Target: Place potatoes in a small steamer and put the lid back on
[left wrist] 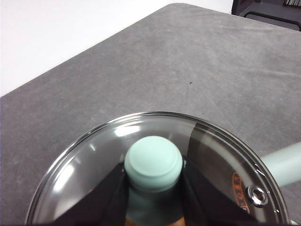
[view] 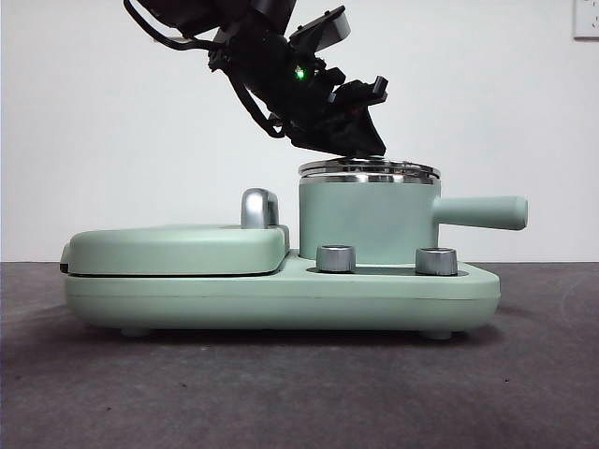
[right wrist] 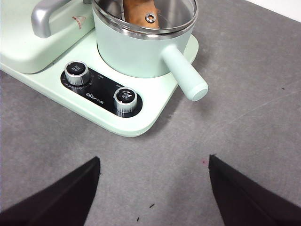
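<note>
The small steamer stands on the right half of a mint-green cooker, its straight handle pointing right. The glass lid lies level on the steamer's steel rim. My left gripper comes down from the upper left, and its jaws are shut on the lid's green knob. Through the glass the orange-brown potatoes show inside the pot. My right gripper hangs open over the grey table, in front of the cooker and apart from it, holding nothing.
The cooker base carries two steel dials in front of the steamer. A flat green griddle cover with a chrome handle takes up its left half. Grey table surrounds the cooker.
</note>
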Robot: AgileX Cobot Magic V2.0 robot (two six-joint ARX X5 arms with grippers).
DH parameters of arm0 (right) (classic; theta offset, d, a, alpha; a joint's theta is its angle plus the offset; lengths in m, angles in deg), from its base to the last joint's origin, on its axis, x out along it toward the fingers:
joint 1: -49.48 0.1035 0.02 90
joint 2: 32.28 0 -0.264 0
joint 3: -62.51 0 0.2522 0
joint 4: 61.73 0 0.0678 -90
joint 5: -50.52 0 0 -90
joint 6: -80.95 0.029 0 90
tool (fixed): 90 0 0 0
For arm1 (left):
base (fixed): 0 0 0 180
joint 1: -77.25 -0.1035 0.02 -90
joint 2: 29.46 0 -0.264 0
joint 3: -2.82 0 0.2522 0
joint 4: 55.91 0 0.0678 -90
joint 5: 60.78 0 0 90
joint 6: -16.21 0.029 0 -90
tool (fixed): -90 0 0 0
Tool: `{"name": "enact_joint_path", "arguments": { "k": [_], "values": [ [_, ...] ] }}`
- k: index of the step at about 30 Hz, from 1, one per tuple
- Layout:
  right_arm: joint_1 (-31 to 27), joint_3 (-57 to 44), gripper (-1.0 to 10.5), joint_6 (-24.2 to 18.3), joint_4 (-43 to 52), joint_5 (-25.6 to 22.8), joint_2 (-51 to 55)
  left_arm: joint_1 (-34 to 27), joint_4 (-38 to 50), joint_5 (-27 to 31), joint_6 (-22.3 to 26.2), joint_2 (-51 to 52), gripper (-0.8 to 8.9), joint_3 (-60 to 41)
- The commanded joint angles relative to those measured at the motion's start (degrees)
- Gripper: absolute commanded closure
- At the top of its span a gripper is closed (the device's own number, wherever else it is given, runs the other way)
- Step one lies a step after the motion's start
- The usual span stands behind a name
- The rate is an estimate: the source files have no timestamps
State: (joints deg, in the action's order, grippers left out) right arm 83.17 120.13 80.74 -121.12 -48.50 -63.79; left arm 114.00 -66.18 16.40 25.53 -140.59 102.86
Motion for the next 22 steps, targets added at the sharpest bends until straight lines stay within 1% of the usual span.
{"name": "enact_joint_path", "arguments": {
  "k": [1, 10, 22],
  "values": [
    [0.31, 0.24, 5.9, -0.46, 0.59, -0.09, -0.13, 1.38, 0.35, -1.84, 0.81, -2.36, 7.99, 0.11],
    [0.31, 0.24, 5.9, -0.44, 0.59, -0.11, -0.13, 0.79, 2.93, -1.7, 1.09, -2.38, 7.99, 0.11],
    [0.31, 0.24, 5.9, -0.44, 0.61, -0.09, -0.13, 0.7, -2.71, -1.77, 1.09, -2.38, 7.92, 0.11]
  ]
}}
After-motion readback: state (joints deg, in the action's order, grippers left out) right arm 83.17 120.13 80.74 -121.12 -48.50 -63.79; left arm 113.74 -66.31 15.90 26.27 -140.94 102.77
